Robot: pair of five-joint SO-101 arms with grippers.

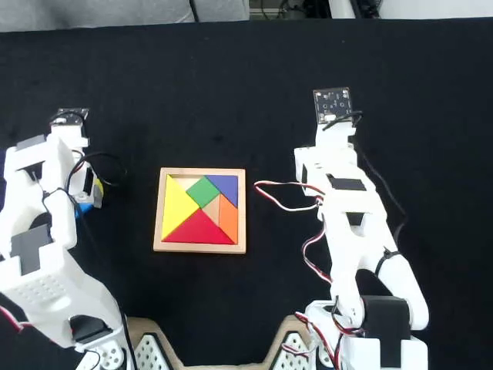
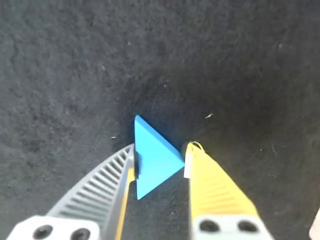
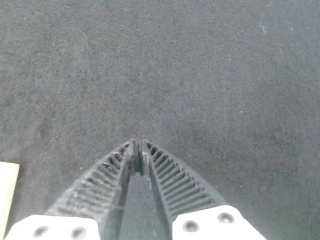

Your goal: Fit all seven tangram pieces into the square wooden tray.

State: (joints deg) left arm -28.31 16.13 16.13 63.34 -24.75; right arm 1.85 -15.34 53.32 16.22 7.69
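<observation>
The square wooden tray [image 1: 200, 248] lies at the table's middle. It holds a yellow triangle [image 1: 177, 210], a red triangle [image 1: 202, 230], a green square [image 1: 202, 191], a dark blue piece [image 1: 226, 186] and an orange piece [image 1: 228, 218]. A small patch of bare wood [image 1: 212, 206] shows between green and orange. Left of the tray, my left gripper [image 1: 86, 199] [image 2: 159, 152] is shut on a light blue triangle [image 2: 152, 157] [image 1: 82, 205] just above the black cloth. My right gripper [image 3: 138, 147] is shut with nothing in it, over cloth right of the tray.
Black cloth [image 1: 254, 85] covers the whole table. Red and white wires [image 1: 281, 196] loop from the right arm toward the tray's right side. A pale wooden corner [image 3: 7, 190] shows at the edge of the right wrist view. The arm bases [image 1: 223, 354] stand at the front edge.
</observation>
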